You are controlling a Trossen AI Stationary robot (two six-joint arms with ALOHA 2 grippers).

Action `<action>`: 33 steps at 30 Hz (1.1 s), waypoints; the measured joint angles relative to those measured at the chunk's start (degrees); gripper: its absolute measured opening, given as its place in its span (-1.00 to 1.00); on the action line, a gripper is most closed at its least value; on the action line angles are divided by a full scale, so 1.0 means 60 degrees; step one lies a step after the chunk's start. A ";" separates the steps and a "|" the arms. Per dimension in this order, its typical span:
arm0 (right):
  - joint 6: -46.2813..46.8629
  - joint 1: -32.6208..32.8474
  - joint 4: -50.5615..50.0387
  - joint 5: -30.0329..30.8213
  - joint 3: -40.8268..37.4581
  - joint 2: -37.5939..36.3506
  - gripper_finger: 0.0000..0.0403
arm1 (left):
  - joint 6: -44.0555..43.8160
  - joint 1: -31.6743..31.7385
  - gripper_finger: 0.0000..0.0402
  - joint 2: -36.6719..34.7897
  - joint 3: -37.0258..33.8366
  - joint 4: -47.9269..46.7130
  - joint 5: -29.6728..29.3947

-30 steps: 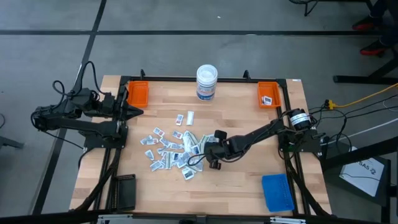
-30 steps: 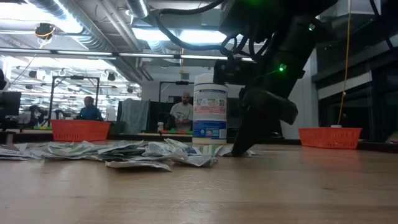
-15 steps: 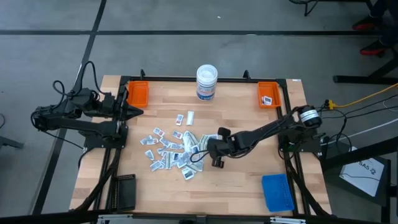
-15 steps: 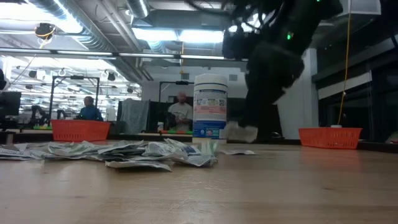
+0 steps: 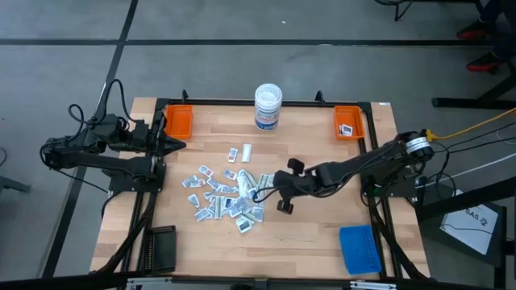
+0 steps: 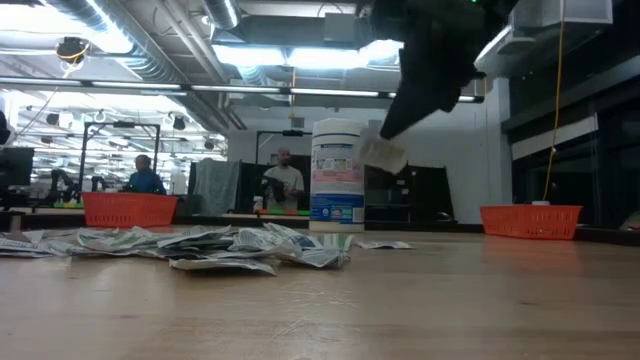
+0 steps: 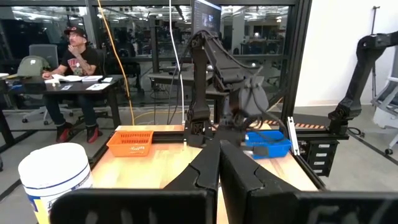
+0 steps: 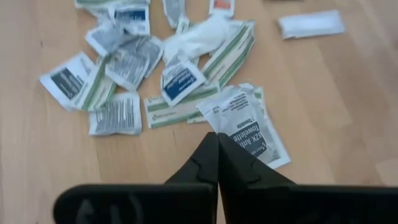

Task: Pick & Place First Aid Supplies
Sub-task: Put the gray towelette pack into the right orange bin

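Note:
The first aid supplies, small white packets with grey-blue print and some greenish strips, lie in a loose pile [image 5: 219, 197] mid-table, also seen in the low view [image 6: 200, 245]. My right gripper [image 5: 270, 190] hangs above the pile's right edge, shut on one white packet [image 8: 249, 134] that is up in the air [image 6: 383, 155]. My left gripper [image 5: 179, 145] waits shut at the table's left edge, beside an orange tray [image 5: 178, 121], fingers together in its own view [image 7: 219, 155]. My right gripper pinches the white packet by one edge [image 8: 219, 129] between its two fingers. The fingers come slanting down from the table's right side. The packet hangs tilted below the fingertips [image 6: 398, 118], lifted clear of the table and the pile.
A white tub with a blue label [image 5: 268, 107] stands at the far middle. A second orange tray [image 5: 348, 122] at the far right holds one packet. A blue flat thing [image 5: 359, 248] lies at the near right and a black one [image 5: 160, 248] at the near left.
My right gripper has risen from the pile's right edge, staying shut. The white packet has come up with it, from the table top to hanging well clear. The pile has stayed put.

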 joint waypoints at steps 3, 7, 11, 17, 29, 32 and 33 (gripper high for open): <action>0.0021 -0.0044 0.0000 0.0069 0.0004 -0.0261 -1.00 | -0.0001 0.0001 -0.98 -0.0002 0.0000 0.0000 0.0000; -0.0003 -0.0278 -0.0004 0.0049 0.0004 -0.0535 -1.00 | -0.0001 -0.0001 -0.98 0.0000 0.0000 0.0000 0.0000; -0.0145 -0.0716 -0.0156 0.0045 0.0008 -0.0814 -0.99 | -0.0001 0.0001 -0.98 -0.0004 0.0000 0.0000 0.0001; -0.0520 -0.1713 -0.0735 -0.0052 0.0011 -0.1100 -0.99 | -0.0001 0.0001 -0.98 0.0000 0.0000 0.0000 0.0001; -0.1598 -0.4092 -0.1346 -0.0486 0.0011 -0.1659 -0.98 | -0.0001 0.0002 -0.98 -0.0004 0.0000 0.0000 0.0003; -0.1794 -0.4616 -0.1596 -0.0546 0.0011 -0.1778 -0.98 | -0.0001 0.0002 -0.98 -0.0004 0.0000 0.0000 0.0004; -0.1816 -0.4782 -0.1698 -0.0546 0.0011 -0.1805 -0.98 | 0.0000 0.0000 -0.98 -0.0003 0.0000 0.0000 0.0004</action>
